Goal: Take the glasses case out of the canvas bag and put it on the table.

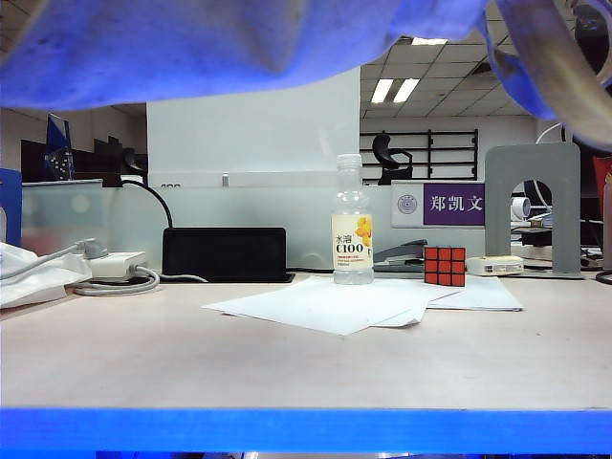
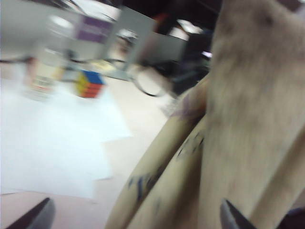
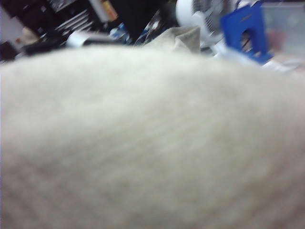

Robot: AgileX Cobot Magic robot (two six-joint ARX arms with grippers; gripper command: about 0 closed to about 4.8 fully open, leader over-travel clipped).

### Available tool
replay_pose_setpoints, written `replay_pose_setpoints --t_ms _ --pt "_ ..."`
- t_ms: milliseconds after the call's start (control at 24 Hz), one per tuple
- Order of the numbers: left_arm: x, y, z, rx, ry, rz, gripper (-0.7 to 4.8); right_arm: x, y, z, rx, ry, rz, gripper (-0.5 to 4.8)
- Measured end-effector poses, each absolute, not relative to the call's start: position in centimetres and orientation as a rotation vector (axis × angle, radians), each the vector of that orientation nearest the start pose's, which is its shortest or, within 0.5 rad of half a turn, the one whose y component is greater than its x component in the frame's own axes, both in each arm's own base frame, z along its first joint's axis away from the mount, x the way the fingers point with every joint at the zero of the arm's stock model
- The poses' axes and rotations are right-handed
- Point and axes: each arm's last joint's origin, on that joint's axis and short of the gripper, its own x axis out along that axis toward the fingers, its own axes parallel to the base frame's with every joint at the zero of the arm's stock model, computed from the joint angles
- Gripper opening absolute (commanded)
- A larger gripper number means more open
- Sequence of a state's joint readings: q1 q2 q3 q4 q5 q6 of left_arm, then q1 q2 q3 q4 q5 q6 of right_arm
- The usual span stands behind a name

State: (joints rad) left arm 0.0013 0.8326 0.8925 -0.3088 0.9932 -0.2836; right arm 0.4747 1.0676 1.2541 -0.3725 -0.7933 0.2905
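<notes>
I see the canvas bag (image 1: 191,43) hanging right up against the outside camera, filling the top of that view and looking blue there. In my left wrist view the bag (image 2: 248,119) is beige and blurry, close in front of my left hand (image 2: 136,217). That hand's two finger tips (image 2: 35,217) stand wide apart, with nothing between them. My right wrist view shows mostly bag cloth (image 3: 152,143), so I cannot see the right hand or tell if it is apart or together. I cannot see the glasses case anywhere. On the bench (image 1: 143,363) sit white papers (image 1: 354,301), a drink bottle (image 1: 352,225) and a Rubik's cube (image 1: 445,265).
</notes>
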Motion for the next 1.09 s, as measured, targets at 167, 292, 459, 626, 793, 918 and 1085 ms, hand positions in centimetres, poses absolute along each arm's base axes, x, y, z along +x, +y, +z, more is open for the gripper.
replay_pose_setpoints --t_ms 167,292,459,626,793,918,1085 --pt "17.4 -2.8 35.3 -0.397 0.367 -1.100 4.69 17.1 11.9 41.9 0.285 0.434 1.293 0.72" --pt "17.7 -3.1 35.6 -0.411 0.364 -1.186 4.69 16.7 12.3 42.0 0.281 0.440 1.330 0.72" --pt "18.4 -3.8 35.4 -0.447 0.408 -1.256 4.69 16.2 13.1 42.0 0.273 0.451 1.381 0.72" --pt "19.4 -4.6 34.6 -0.473 0.466 -1.295 4.69 15.5 13.9 42.0 0.262 0.459 1.416 0.72" --pt "19.6 -5.8 34.2 -0.480 0.509 -1.353 4.69 15.2 14.3 41.9 0.256 0.462 1.426 0.72" --pt "19.3 -6.4 34.2 -0.471 0.517 -1.404 4.68 15.2 14.3 41.9 0.257 0.467 1.424 0.72" --pt "19.1 -6.7 34.3 -0.465 0.520 -1.441 4.69 15.3 14.3 41.7 0.258 0.479 1.415 0.72"
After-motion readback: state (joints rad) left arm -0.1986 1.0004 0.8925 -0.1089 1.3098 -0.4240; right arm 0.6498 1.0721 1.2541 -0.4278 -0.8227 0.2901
